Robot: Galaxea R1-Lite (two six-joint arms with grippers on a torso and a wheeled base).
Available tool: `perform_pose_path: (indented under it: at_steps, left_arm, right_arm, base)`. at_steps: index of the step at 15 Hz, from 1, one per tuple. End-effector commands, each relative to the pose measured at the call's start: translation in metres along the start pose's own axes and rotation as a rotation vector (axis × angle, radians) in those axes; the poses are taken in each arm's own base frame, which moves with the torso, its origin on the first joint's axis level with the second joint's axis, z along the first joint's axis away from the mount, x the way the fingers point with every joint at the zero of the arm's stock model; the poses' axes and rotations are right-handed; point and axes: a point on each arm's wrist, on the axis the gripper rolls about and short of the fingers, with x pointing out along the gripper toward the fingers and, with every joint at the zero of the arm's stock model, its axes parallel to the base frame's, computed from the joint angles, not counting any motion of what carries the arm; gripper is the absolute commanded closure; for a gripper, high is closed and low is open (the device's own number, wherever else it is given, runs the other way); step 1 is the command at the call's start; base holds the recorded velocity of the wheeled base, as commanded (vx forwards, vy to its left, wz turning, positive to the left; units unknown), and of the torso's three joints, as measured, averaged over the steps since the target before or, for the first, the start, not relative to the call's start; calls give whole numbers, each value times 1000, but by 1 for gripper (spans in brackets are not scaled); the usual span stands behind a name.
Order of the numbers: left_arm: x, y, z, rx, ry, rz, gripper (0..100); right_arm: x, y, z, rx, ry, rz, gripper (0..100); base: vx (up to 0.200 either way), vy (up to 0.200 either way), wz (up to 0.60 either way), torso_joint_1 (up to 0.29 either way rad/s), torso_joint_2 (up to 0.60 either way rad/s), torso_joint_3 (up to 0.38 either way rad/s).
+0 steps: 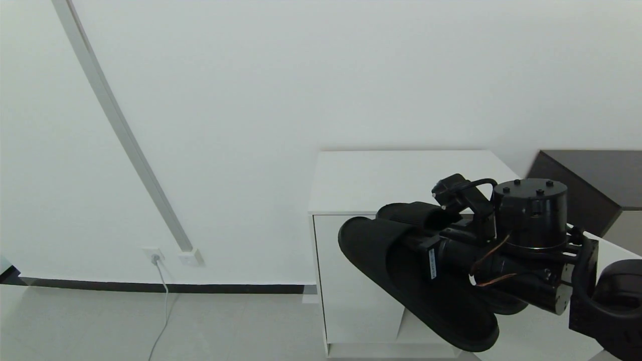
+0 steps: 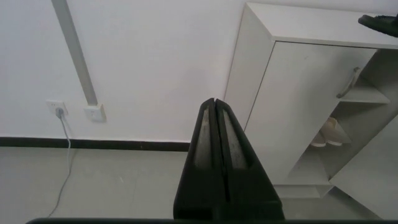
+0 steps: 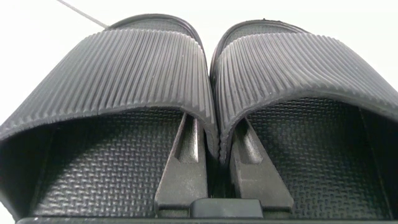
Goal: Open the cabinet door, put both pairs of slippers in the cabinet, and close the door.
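Bright, even light — faint, soft shadows

The black slippers (image 1: 441, 311) have fine ribs running across their straps (image 3: 143, 68) and a small diamond grain on the footbeds (image 3: 118, 168) (all the same matte black). The cabinet (image 1: 401, 180) is plain white, and the cream slippers (image 2: 329, 132) are unpatterned. The wall (image 1: 301, 75) is white, crossed by a grey strip (image 1: 120, 125). The skirting (image 1: 150, 287) is black and the floor (image 1: 225, 326) pale grey.
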Motion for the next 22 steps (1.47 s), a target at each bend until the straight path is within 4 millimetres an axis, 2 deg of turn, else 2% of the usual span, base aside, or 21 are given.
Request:
perform_pose_path:
  at_steps: [1, 10, 22]
  left_arm:
    - [0, 0, 0, 0, 0, 1, 100]
    - [0, 0, 0, 2, 0, 1, 100]
    - [0, 0, 0, 2, 0, 1, 100]
  right_arm:
    - [2, 0, -2, 0, 8, -1, 100]
    - [4, 0, -4, -2, 17, 0, 100]
    - [3, 1, -8, -17, 15, 4, 100]
  base:
    - [0, 0, 0, 0, 0, 0]
    - [0, 0, 0, 0, 0, 0]
    - [0, -200, 0, -1, 2, 2]
